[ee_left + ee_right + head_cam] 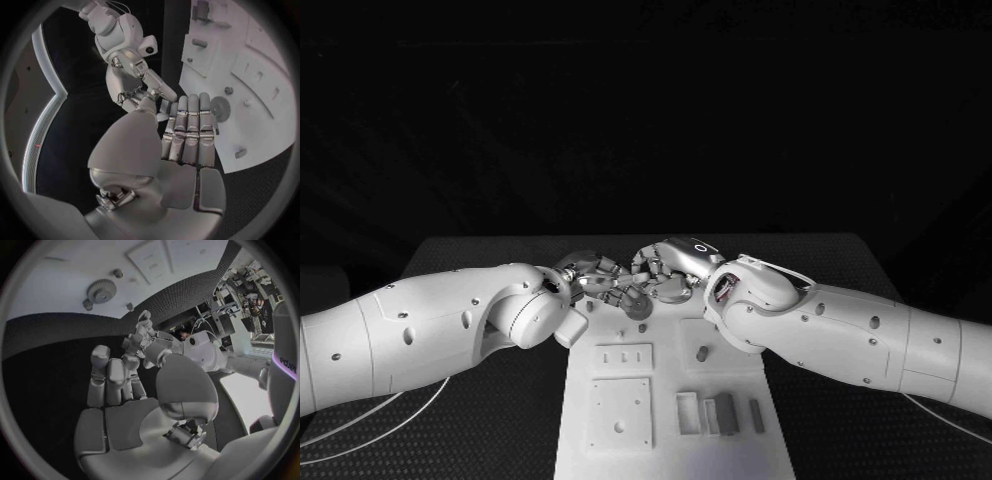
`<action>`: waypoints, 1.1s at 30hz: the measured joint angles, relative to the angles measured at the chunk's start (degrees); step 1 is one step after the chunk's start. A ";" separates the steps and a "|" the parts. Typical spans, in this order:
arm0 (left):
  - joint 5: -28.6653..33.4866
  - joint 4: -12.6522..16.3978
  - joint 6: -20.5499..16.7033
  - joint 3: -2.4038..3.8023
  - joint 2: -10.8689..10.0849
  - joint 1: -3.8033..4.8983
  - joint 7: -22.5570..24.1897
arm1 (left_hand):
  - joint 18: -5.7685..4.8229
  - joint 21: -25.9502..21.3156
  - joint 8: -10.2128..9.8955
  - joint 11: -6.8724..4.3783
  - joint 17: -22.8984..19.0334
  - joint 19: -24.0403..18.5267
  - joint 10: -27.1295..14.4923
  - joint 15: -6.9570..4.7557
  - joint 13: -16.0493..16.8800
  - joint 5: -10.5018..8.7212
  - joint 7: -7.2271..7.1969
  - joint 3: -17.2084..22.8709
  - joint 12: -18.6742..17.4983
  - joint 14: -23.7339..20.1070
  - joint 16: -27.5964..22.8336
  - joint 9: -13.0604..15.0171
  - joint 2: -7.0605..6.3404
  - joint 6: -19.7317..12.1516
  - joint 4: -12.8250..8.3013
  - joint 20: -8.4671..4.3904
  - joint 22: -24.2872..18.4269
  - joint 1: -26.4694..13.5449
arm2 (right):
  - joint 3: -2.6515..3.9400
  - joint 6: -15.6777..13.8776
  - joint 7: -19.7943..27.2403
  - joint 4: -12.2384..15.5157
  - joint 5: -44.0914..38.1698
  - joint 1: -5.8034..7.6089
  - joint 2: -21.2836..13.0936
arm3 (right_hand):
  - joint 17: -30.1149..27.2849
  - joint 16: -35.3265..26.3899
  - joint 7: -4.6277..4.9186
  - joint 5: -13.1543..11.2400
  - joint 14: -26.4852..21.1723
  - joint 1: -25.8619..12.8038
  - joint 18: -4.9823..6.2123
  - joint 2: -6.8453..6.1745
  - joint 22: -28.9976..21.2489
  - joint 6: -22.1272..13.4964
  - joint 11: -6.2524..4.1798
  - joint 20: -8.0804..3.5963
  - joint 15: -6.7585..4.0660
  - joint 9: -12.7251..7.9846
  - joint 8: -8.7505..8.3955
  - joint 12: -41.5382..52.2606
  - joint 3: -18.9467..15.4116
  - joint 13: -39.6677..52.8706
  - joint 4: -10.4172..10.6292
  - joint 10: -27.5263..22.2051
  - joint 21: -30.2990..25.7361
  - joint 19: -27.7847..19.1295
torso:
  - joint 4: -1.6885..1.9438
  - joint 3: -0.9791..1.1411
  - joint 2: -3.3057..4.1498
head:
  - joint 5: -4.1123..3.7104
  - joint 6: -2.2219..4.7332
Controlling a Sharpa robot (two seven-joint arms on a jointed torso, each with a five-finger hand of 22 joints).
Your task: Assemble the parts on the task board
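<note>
The empty left hand (589, 280) and the part-closed right hand (668, 272), holding a small part, hover over the task board's (668, 440) gear (638, 305).

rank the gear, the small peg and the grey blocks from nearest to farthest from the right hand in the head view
1. Gear: just in front of the right hand, at the far end of the task board.
2. Small peg: mid-board, on the right side.
3. Grey blocks: near end of the board, on the right side.
</note>
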 measured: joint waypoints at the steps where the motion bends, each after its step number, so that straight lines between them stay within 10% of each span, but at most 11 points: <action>1: 0.05 0.00 0.00 0.00 0.02 0.00 -0.03 | -0.01 0.00 0.00 0.00 0.00 0.00 0.00 0.00 0.00 0.00 0.00 0.00 0.00 0.00 0.00 0.00 0.00 0.00 0.00 0.00 0.00 0.00 | 0.01 -0.01 -0.01 -0.01 0.00 0.01 0.04 | 0.00 0.00 0.00 0.00 0.00 -0.01 0.00 0.01 0.00 0.00 0.00 0.00 0.00 0.00 0.00 0.00 0.00 0.00 0.00 0.00 0.00 0.00 | 0.01 0.00 0.00 | 0.00 -0.01; 20: 1.60 0.16 -1.42 -0.07 0.03 -0.09 0.07 | -0.06 -0.96 0.50 -0.94 0.55 0.21 1.76 0.00 1.08 -0.01 -1.14 3.71 0.39 0.00 -0.93 -0.12 4.98 1.96 -0.11 0.21 0.39 4.43 | 0.08 -0.06 -0.03 -0.38 0.00 0.08 0.56 | 0.02 0.00 -0.04 0.00 -0.05 -0.24 0.01 0.24 0.00 0.04 -0.01 0.01 0.06 -0.01 -0.06 0.00 -0.01 -0.01 0.00 0.01 0.23 -0.01 | -0.02 0.00 -0.03 | 0.05 -0.14; 33: 2.85 0.17 -1.73 -0.09 0.05 -0.12 0.19 | -0.06 -1.21 0.28 -1.14 0.74 0.21 1.96 0.00 1.29 -0.01 -1.23 5.57 0.39 0.00 -1.15 -0.47 5.85 2.26 -0.18 0.21 0.51 5.31 | 0.09 -0.08 -0.03 -0.79 0.00 0.10 0.82 | 0.01 0.00 -0.07 0.00 0.01 -0.24 0.01 0.24 0.00 0.06 -0.01 0.03 0.02 0.19 -0.12 0.00 -0.01 0.04 -0.01 0.01 0.22 -0.01 | -0.05 0.04 -0.03 | 0.09 -0.26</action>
